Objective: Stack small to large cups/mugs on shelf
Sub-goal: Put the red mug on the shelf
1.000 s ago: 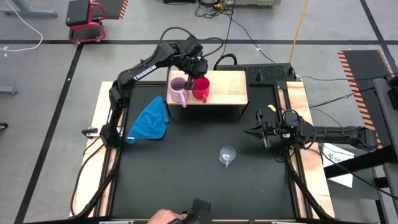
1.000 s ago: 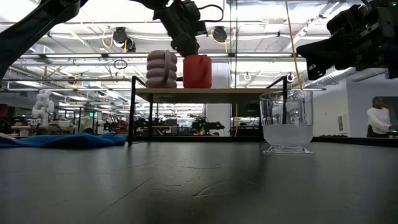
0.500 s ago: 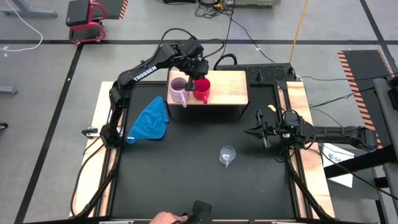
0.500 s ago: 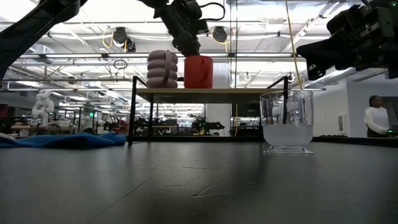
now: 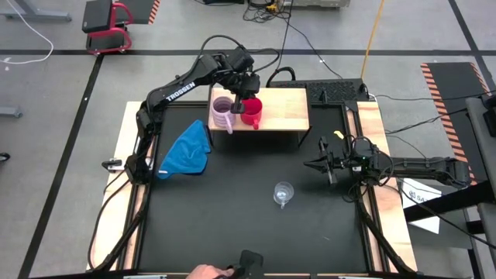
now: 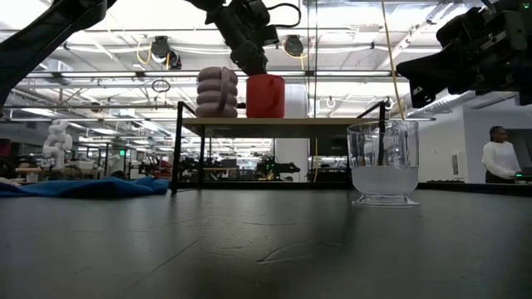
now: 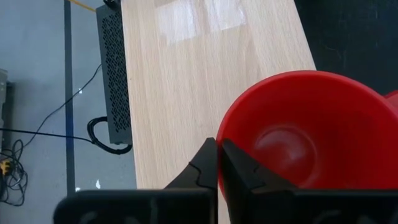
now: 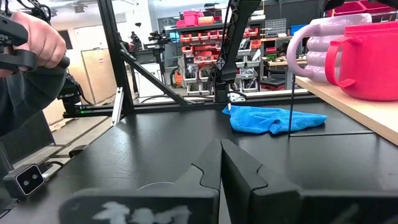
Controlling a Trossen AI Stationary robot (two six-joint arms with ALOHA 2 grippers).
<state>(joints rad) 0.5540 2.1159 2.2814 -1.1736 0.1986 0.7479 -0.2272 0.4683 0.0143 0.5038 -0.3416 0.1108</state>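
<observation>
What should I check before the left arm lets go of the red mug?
1. Red mug upright on shelf: ok.
2. Beside the lilac ribbed mug, both upright: ok.
3. Left end effector pinched on the red mug's rim: ok.
4. Red mug's base flat on the board: ok.
5. Clear glass cup on the shelf: not ok, on the table.
6. Right end effector shut, parked clear: ok.

1. grey concrete floor [image 5: 46,155] is lying around the table, crossed by dark tape lines.
2. a red-framed stool [image 5: 108,25] is standing near the upper left of the high view.
3. ceiling lights [image 6: 100,50] are glowing over a wide workshop.
4. shelving with red bins [image 8: 199,37] is lining the far wall.
5. a person [image 6: 499,154] is standing far off.
</observation>
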